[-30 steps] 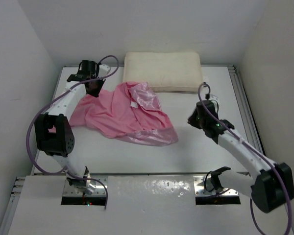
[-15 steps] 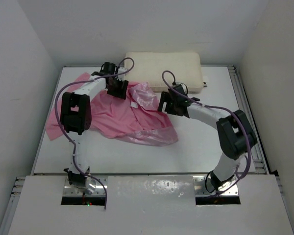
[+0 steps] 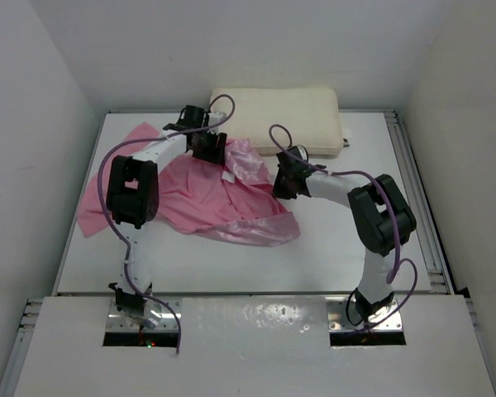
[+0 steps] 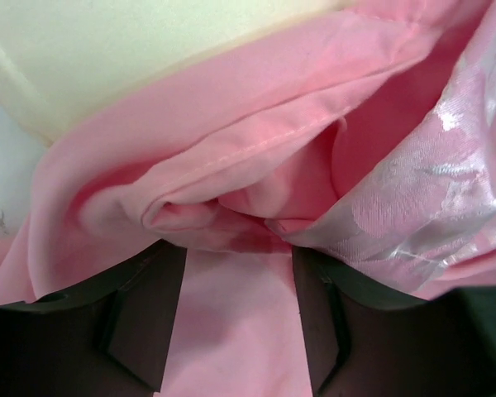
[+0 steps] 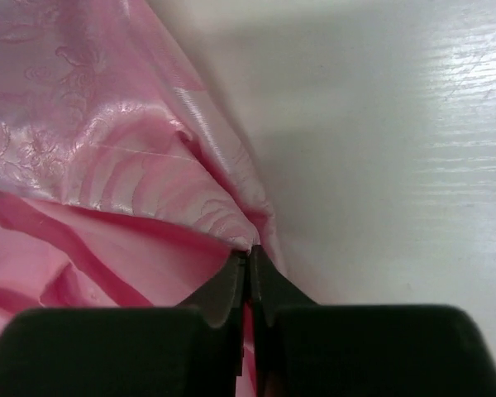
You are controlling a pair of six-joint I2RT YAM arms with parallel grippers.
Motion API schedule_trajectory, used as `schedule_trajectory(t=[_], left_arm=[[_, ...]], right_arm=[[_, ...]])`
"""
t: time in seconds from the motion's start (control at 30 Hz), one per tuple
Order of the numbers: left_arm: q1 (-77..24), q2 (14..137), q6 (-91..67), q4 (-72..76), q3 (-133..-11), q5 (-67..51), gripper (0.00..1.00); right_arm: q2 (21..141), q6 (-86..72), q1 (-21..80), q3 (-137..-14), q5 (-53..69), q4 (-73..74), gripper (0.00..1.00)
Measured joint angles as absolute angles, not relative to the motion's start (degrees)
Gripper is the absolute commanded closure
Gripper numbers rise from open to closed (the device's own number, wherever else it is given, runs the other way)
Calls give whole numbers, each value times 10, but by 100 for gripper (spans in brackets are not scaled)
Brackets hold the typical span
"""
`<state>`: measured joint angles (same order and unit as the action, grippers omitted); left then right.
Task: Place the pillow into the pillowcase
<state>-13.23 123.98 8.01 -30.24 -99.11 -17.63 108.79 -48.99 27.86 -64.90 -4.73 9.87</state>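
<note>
White tabletop (image 3: 339,240), plain white walls (image 3: 231,50) round it. Crumpled pink pillowcase (image 3: 190,194) lies left of centre, its far edge up against the cream pillow (image 3: 273,112), which sits flat along the back of the table. On that far edge is the left gripper (image 3: 207,149). Wrist cam shows its jaws wide apart w/ pink cloth lying btwn them, not clamped. Over at the right edge of the cloth, the right gripper (image 3: 283,180) has its jaws pressed tight together on a fold of the shiny satin.

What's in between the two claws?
A crumpled, shiny bit of the pillowcase lies between the left claw and right claw, seen in the top view.
</note>
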Motion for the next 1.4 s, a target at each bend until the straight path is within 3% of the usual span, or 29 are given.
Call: schedule_trajectory(t=[0.13,0.2,0.23,0.27,0.3,0.33,0.43,0.57,0.7,1.07,1.1,1.13,1.2,1.23,1.27,1.4], left_arm=[[-135,1248,63,-289,-993,-149,55],[-136,1265,54,-284,-1003,-139,68],[-137,1276,50,-280,-1009,-136,76],[-137,1286,44,-276,-1012,-134,93],[-137,1294,39,-273,-1012,-133,100],[-138,1301,38,-274,-1012,-130,100],[-138,1305,43,-285,-1012,-124,100],[-135,1274,81,-302,-996,-86,100],[-130,1220,129,-351,-988,-41,100],[-102,1162,184,-453,-972,13,100],[-98,1157,186,-455,-963,17,100],[-93,1150,190,-456,-950,23,100],[-84,1138,193,-463,-928,32,100],[-79,1133,194,-463,-920,37,100],[-74,1127,195,-462,-909,41,100],[-61,1118,200,-462,-889,55,100]], right_arm=[[1083,-500,274,-631,-31,95,100],[1074,-497,271,-623,-24,96,99],[1068,-494,271,-622,-22,97,82],[1059,-489,270,-621,-20,100,69],[1051,-488,269,-620,-19,102,58],[1039,-480,265,-620,-15,105,35],[1003,-469,248,-620,-5,103,18],[976,-498,183,-623,-9,79,11],[1001,-566,113,-646,-29,48,10],[1256,-766,65,-839,-27,-26,2],[1270,-778,65,-848,-26,-30,4],[1281,-790,65,-858,-25,-33,18],[1294,-803,65,-870,-21,-42,56],[1298,-810,64,-874,-18,-46,88],[1298,-816,63,-874,-15,-53,100],[1276,-829,56,-827,-8,-108,100]])
